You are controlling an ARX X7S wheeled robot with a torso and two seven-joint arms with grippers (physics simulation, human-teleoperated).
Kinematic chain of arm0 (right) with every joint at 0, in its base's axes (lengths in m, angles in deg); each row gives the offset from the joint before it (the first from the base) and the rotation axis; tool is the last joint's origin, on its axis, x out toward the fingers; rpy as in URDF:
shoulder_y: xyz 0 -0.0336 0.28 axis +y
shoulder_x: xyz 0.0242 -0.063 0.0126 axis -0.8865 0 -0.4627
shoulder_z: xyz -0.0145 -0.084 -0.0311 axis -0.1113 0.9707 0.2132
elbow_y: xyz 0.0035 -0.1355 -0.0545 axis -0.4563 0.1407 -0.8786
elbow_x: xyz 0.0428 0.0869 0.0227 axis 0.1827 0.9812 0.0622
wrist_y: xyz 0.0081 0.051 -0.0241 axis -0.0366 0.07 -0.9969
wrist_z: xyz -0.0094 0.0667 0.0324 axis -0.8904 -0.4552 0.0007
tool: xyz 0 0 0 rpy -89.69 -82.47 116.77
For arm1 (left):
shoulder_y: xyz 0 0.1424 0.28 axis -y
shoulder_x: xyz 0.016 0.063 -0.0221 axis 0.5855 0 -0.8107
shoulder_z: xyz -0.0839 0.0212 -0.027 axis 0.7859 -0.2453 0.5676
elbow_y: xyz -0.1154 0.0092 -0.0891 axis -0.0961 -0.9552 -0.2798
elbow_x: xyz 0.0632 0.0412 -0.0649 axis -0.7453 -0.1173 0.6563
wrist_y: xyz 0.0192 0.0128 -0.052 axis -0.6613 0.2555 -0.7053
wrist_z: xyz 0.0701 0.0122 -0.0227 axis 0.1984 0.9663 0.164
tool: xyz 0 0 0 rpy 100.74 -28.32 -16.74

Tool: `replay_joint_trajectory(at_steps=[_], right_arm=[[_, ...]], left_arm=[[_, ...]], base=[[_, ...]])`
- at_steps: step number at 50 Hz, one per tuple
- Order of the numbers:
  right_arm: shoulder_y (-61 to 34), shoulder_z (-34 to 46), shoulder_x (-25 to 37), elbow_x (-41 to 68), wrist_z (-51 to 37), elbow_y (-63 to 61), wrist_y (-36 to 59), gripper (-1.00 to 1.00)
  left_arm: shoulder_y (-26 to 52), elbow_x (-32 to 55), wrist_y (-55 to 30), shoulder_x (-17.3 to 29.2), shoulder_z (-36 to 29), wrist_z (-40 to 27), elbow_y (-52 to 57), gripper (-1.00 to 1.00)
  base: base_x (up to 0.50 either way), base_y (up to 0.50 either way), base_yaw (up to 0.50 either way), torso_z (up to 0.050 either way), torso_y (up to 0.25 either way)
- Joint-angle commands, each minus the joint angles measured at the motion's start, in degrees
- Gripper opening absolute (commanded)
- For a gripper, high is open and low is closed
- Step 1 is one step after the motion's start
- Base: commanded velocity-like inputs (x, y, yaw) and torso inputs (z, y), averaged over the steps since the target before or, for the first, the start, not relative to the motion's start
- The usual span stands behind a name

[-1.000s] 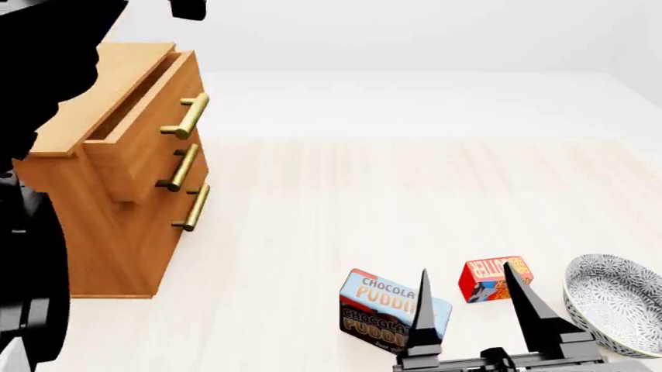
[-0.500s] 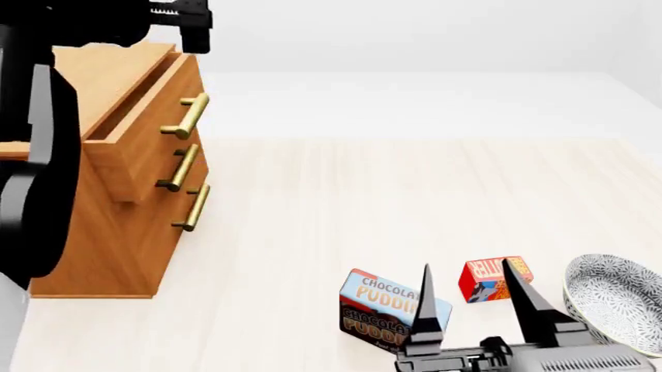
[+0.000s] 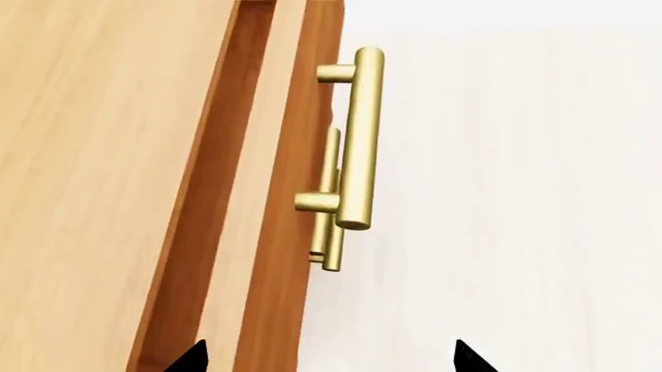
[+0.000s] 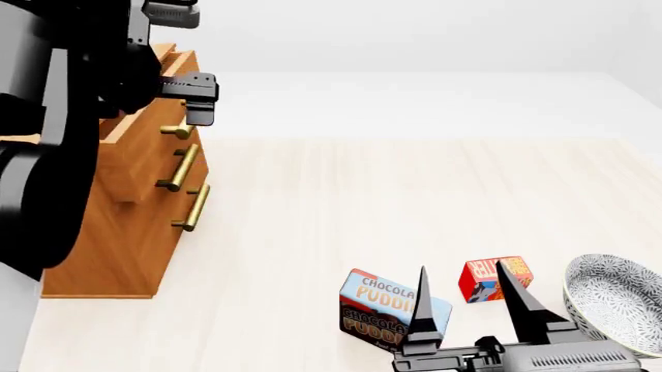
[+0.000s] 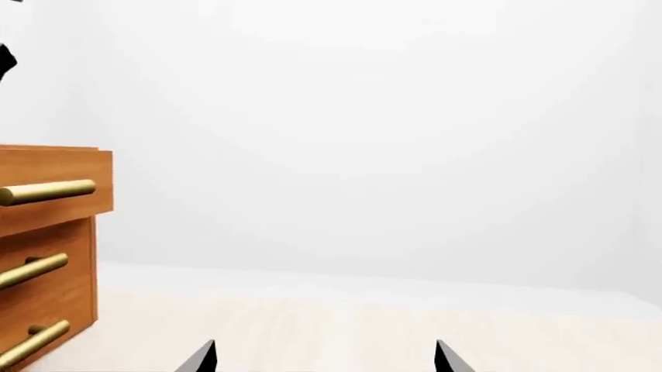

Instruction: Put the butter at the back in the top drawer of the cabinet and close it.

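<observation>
Cabinet (image 4: 104, 225) first: its top drawer (image 4: 139, 147) stands pulled out, your left gripper (image 3: 325, 360) spread empty above the handle (image 3: 357, 139). Butter (image 4: 497, 279) sits untouched on the floor behind the pudding box (image 4: 393, 310), just ahead of your right gripper (image 4: 470, 310), wide open. Pickup, placing, closing all remain.

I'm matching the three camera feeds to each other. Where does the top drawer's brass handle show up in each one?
Head view: top drawer handle at upper left, mostly hidden behind the left pincer.
Left wrist view: the largest, nearest brass bar, centre.
Right wrist view: brass bar at the left edge.
Shared landmark: the cabinet.
</observation>
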Motion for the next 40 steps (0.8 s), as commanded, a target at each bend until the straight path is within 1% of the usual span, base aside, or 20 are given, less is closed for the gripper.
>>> replay_joint_trajectory(at_steps=[1, 7, 25, 40], right_arm=[[0.06, 0.22, 0.23, 0.16, -0.11, 0.18, -0.28, 1.0], [0.01, 0.41, 0.36, 0.13, -0.24, -0.08, -0.06, 1.0], [0.04, 0.89, 0.89, 0.07, -0.67, -1.38, 0.93, 1.0], [0.16, 1.26, 0.93, 0.13, -0.81, -0.48, -0.01, 1.0]], left_arm=[[1.13, -1.23, -1.22, -0.45, 0.19, 0.84, -0.86, 1.0], [1.39, -1.24, -0.41, -0.26, 0.5, -0.15, -0.86, 1.0], [0.76, -1.43, 1.63, 0.05, -3.37, -0.48, -0.86, 1.0], [-0.38, -1.18, 2.86, 0.55, -2.87, -1.56, -0.86, 1.0]], base=[[0.0, 0.0, 0.0, 0.0, 0.0], [0.0, 0.0, 0.0, 0.0, 0.0], [0.0, 0.0, 0.0, 0.0, 0.0], [0.0, 0.0, 0.0, 0.0, 0.0]])
